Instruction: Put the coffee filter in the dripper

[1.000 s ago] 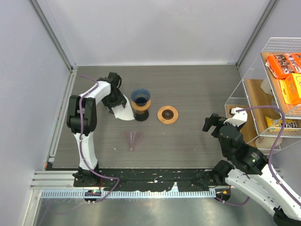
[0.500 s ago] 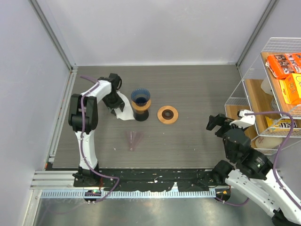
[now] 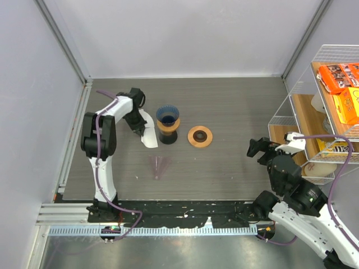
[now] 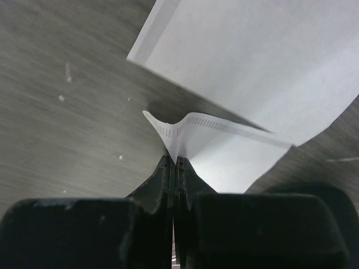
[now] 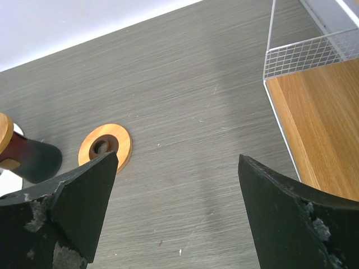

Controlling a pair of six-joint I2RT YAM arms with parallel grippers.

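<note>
The dripper [image 3: 168, 116], a dark blue ribbed cone, stands upright on an orange-ringed base at the table's back left. Just left of it lies white coffee filter paper [image 3: 148, 135]. My left gripper [image 3: 137, 121] is down at the paper's left edge. In the left wrist view its jaws [image 4: 175, 162] are shut on the perforated corner of one coffee filter [image 4: 230, 154], which puckers up from the table. A second white sheet [image 4: 252, 67] lies partly over it. My right gripper [image 3: 261, 149] hovers far to the right, open and holding nothing [image 5: 176, 162].
A flat orange ring [image 3: 200, 136] lies right of the dripper, also in the right wrist view [image 5: 105, 147]. A pale pink cone [image 3: 160, 166] lies on its side nearer the arms. A wire rack [image 3: 297, 120] with snack boxes stands at the right edge.
My left gripper's jaws have shut on the filter's edge, and the paper has folded up narrower. The right arm has drawn back slightly toward the rack, still open.
</note>
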